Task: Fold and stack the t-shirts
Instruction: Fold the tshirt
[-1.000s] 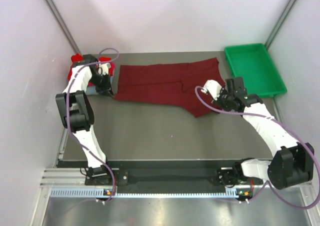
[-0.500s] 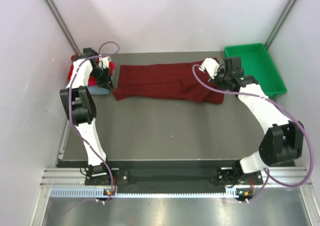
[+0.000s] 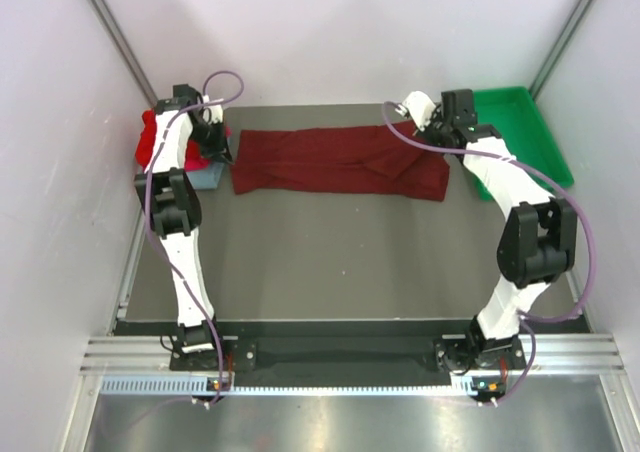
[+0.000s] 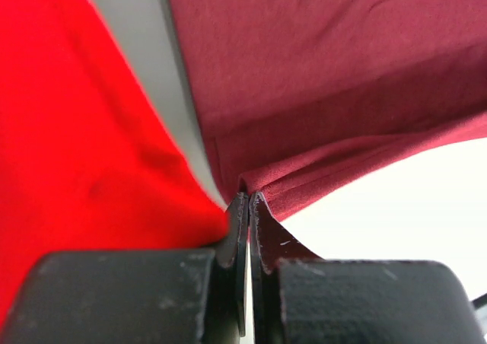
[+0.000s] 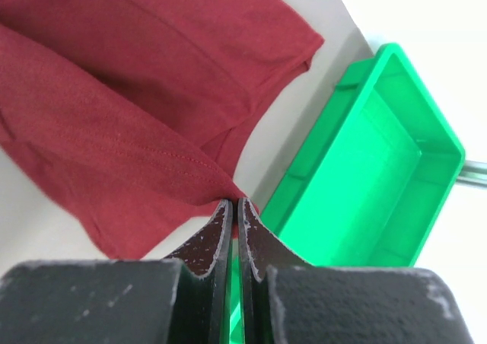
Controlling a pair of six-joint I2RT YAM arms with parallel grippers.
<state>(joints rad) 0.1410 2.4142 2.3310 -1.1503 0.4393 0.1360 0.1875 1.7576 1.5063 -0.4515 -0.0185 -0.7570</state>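
Two pinches carry this moment. Your left gripper (image 4: 247, 199) has its jaws pressed together on a hem of the maroon t-shirt (image 3: 340, 160), and your right gripper (image 5: 234, 205) is closed the same way on a corner of cloth at the other end. Each holds only a thin edge of fabric, nothing bulkier.

Between them the maroon t-shirt lies as a long, narrow band across the far side of the table (image 3: 340, 262), running from about 10 o'clock to about 2 o'clock. It looks doubled over along its length, with a sleeve showing beneath the upper layer in the right wrist view.

Just beyond the left gripper, at 10 o'clock, the bright red t-shirt (image 3: 148, 144) sits folded on top of a grey-blue t-shirt (image 3: 207, 178). That is your stack. No pink one can be made out. At 2 o'clock, just beside the right gripper, stands the green tray (image 3: 525, 137).

By my reading you are partway through. The lengthwise fold seems made, while the band is far too long for the pile. Left for you are the crosswise folds to shorten it and the carry onto the stack at 10 o'clock.
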